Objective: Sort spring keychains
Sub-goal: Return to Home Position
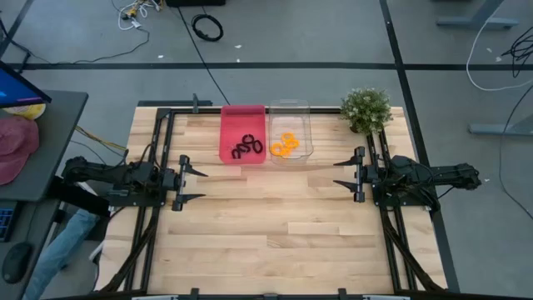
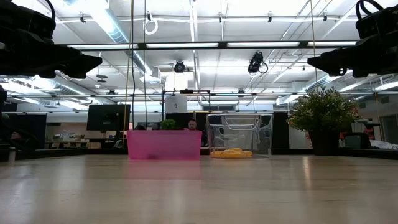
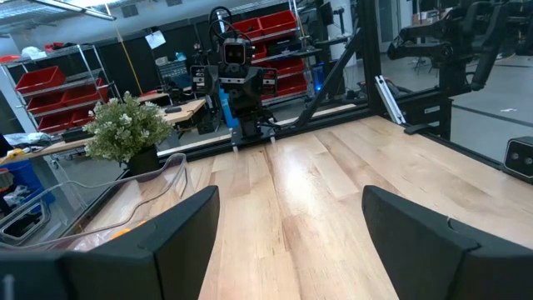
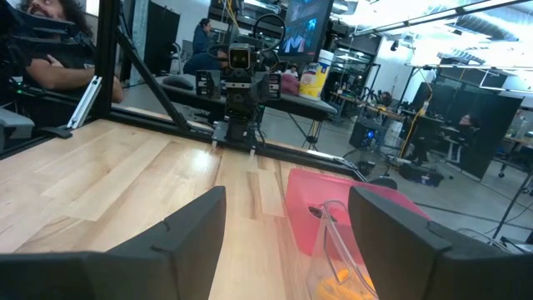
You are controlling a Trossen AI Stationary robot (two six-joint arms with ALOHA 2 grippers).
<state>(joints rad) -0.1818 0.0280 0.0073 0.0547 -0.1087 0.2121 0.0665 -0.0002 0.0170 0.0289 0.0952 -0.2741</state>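
At the left edge of the table (image 1: 275, 242): left gripper (image 1: 204, 185), fingers spread wide, gripping nothing, pointing inward. Opposite, at the right edge: right gripper (image 1: 336, 174), likewise wide apart and empty, facing the left one. Between the two, open wood across the whole middle and down to the near edge. In the low view, both raised well off the top, with free air underneath.

Along the far edge, side by side and close together: red bin (image 1: 241, 121), then clear bin (image 1: 290, 117) to its right. In the red bin, black keychains (image 1: 247, 147), bunched toward its near wall. In the clear bin, orange keychains (image 1: 285, 145), heaped toward its near wall, to the left. Near the far right corner, right of the clear bin, a plant (image 1: 366, 109), just beyond the right arm. Off the left edge, a dark desk (image 1: 50, 125) bearing a red cap (image 1: 17, 146).
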